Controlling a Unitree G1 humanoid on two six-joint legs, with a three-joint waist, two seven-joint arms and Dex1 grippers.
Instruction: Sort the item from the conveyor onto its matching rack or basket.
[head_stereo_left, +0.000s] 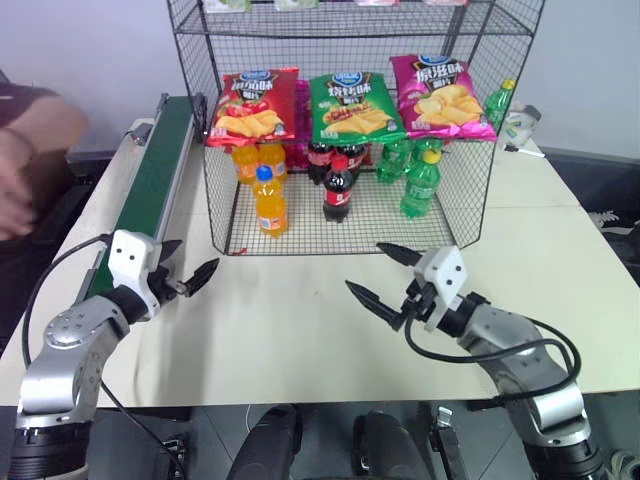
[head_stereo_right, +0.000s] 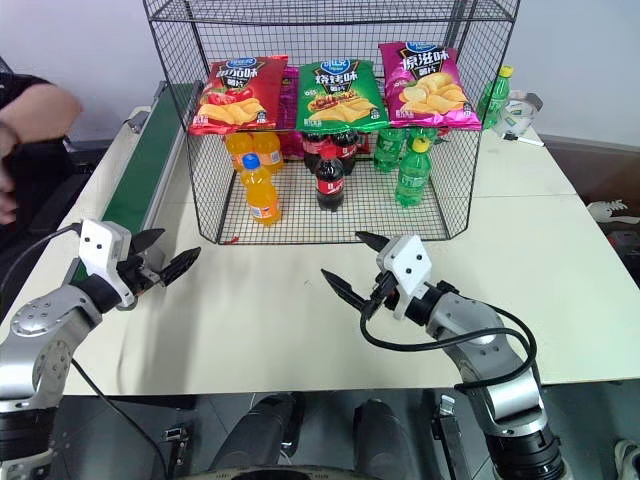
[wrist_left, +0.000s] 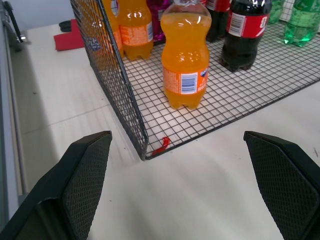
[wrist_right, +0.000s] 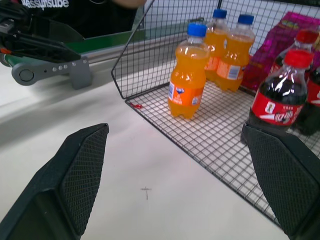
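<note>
Nearest to us are both grippers, hovering over the bare near part of the white table (head_stereo_left: 290, 340) with nothing in them: the left gripper (head_stereo_left: 190, 277) has its black fingers spread wide, and the right gripper (head_stereo_left: 385, 280) is spread just as wide, so neither is pinching anything. Further back we see the orange soda bottle (head_stereo_left: 269, 202) with its blue cap standing upright on the grid floor of the black wire rack (head_stereo_left: 455, 215), towards the near left corner, with more orange bottles (head_stereo_left: 247, 160) behind it. To its right stands a cola bottle (head_stereo_left: 338, 188), then green bottles (head_stereo_left: 420, 184). Three chip bags (head_stereo_left: 350, 108) lie on the shelf above them. Off to the left, the green conveyor (head_stereo_left: 155, 170) runs away from us beside the rack, and a person's arm (head_stereo_left: 25, 140) shows at the far left edge
</note>
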